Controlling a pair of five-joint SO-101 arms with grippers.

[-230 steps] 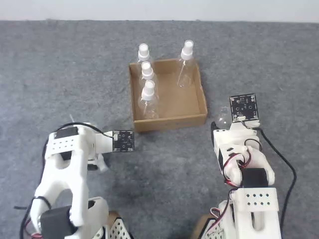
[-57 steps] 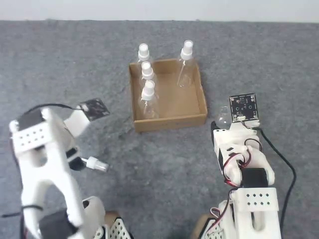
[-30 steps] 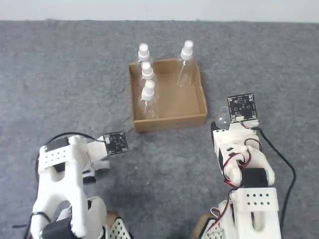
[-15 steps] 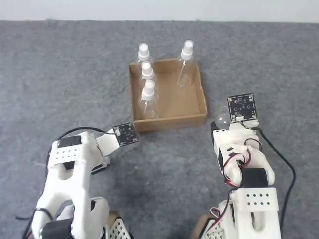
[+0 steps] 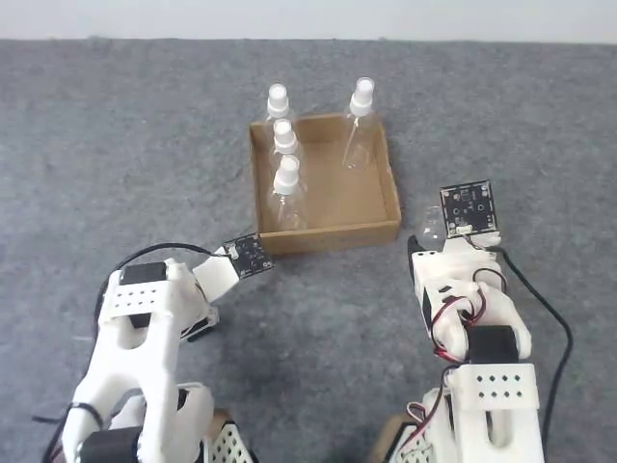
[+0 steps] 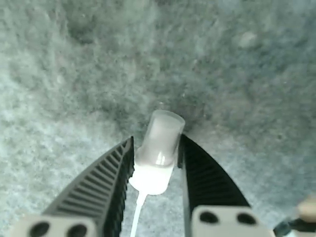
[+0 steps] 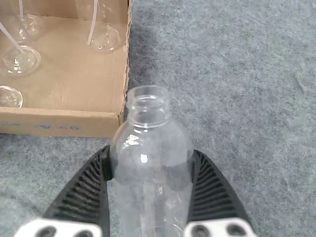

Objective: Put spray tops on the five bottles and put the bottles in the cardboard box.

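Cardboard box (image 5: 328, 237) sits mid-counter toward the far edge with four capped bottles (image 5: 287, 183) standing in it; the grey counter (image 5: 116, 125) in front of it serves as the working ground for the last one. The fifth bottle (image 7: 148, 163), clear and uncapped, is held just off the box's near right corner; the right fingers (image 7: 84, 192) are closed around its body below the shoulder, pads touching both sides; the open neck is left bare beyond the grip, most likely so a top can be seated on it. The spray top (image 6: 160, 145) is over toward the counter's near left; the left fingers (image 6: 111, 173) are narrowed to its width and stand around its collar, not yet closed on it, cap end pointing out past the tips and lying on the counter, thin tube trailing back between them; if gripped this way the tube looks hard to steer into the neck, so some re-aiming seems needed.
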